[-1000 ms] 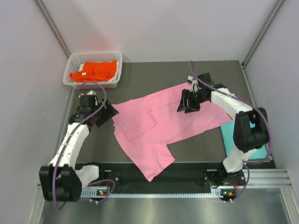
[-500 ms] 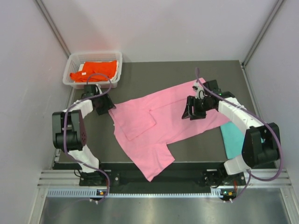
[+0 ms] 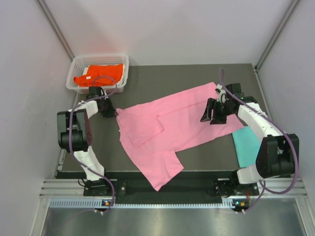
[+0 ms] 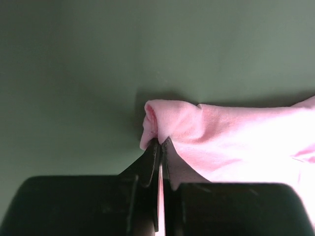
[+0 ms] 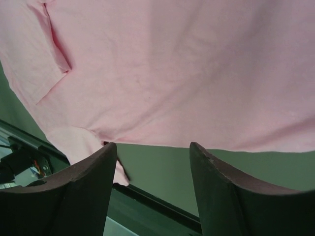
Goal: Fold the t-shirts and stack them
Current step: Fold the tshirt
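- At the tips of our left hand (image 4: 160,143), a corner of the pink t-shirt (image 4: 231,132) is bunched into a small fold. The two fingers are pressed together on that fold, pinching it.
- Away from that pinched corner, the shirt spreads out flat over the dark table (image 3: 162,78). One sleeve is turned in onto the shirt's body.
- Below our right hand (image 5: 152,147) lies the opposite end of the same shirt. The fingers stand spread apart with nothing between them, over the cloth close to its edge. They do not touch it.
- On the near side of the right hand, just past the pink hem, the teal t-shirt (image 3: 245,147) lies on the table, partly under the forearm.
- Just beyond the left hand, the orange t-shirt (image 3: 98,73) sits in the white mesh basket (image 3: 78,63), apart from the fingers.
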You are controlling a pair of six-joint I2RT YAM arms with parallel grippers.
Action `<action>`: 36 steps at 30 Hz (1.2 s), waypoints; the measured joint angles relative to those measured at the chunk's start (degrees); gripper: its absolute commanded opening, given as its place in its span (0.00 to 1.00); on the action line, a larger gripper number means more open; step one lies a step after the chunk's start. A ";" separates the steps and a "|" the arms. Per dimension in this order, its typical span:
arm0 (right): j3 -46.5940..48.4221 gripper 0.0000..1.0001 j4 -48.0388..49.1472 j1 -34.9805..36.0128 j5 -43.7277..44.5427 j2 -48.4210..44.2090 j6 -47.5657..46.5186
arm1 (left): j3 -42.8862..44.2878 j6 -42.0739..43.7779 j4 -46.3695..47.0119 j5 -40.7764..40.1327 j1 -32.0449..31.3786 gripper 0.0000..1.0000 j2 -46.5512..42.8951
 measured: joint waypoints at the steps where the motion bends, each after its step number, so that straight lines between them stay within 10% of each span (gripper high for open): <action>1: 0.00 0.62 -0.17 -0.15 0.17 0.00 0.00 | 0.35 0.02 -0.46 -0.28 0.07 0.00 0.09; 6: 0.00 0.64 -1.16 -0.46 2.36 0.04 0.17 | 1.40 0.59 -1.95 -3.02 0.96 0.01 0.11; 9: 0.02 0.66 -2.29 -0.57 4.31 0.39 0.22 | 1.73 0.57 -2.69 -3.85 1.90 0.34 0.09; 14: 0.02 0.70 -3.93 -0.85 6.84 1.36 0.20 | -1.38 -3.39 -4.87 -6.38 2.27 0.60 -4.66; 21: 0.13 0.73 -4.90 -0.92 12.09 2.32 0.17 | -10.78 -10.88 -14.58 -11.67 -3.02 0.58 -26.27; 36: -2.34 0.75 -0.98 -1.11 9.66 3.61 1.09 | -33.51 -43.23 -31.15 -11.26 -47.34 0.41 -62.36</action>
